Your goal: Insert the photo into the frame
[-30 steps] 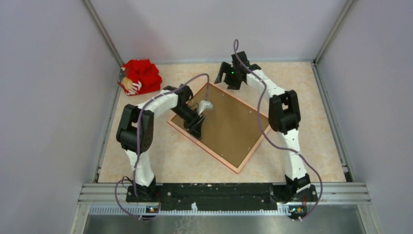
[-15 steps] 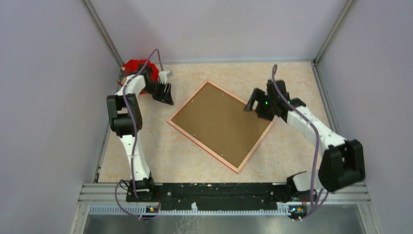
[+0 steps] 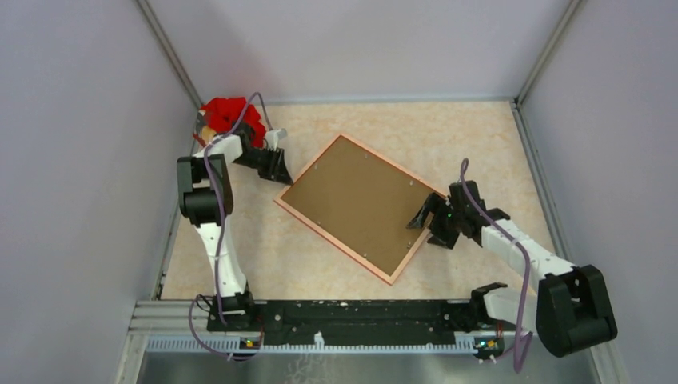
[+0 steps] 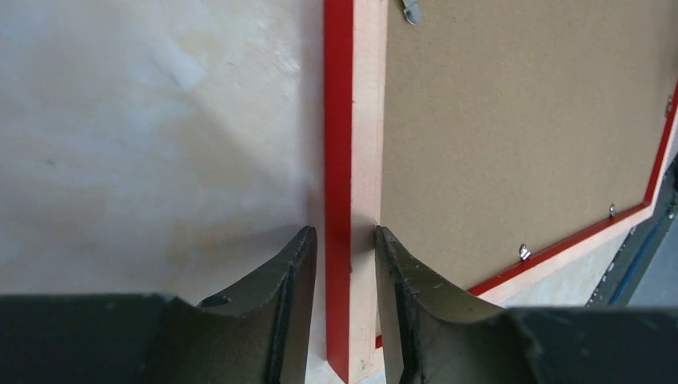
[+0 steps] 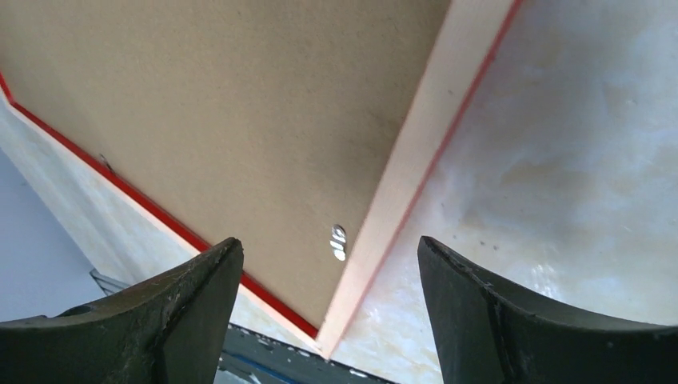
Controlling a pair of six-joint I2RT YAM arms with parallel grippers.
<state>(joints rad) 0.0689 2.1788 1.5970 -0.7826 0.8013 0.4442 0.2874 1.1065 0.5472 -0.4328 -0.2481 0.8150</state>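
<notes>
Now lying back-up and askew at mid-table (image 3: 480,144), the frame (image 3: 334,240) carries a brown backing panel (image 3: 360,204). The left hand (image 4: 345,240) straddles the rail at the frame's left corner, its fingers (image 4: 296,280) narrowed close on either side of the red edge; whether they pinch it cannot be told. The right hand (image 5: 328,248) hangs spread wide over the frame's right rail, holding nothing, above a metal clip (image 5: 338,238). A red bundle (image 3: 228,112) sits in the far-left corner.

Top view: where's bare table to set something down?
Bare: the far-right corner of the table beyond the frame, and the near-left strip before it. Crowded: far-left, where the red bundle and left claw sit.
</notes>
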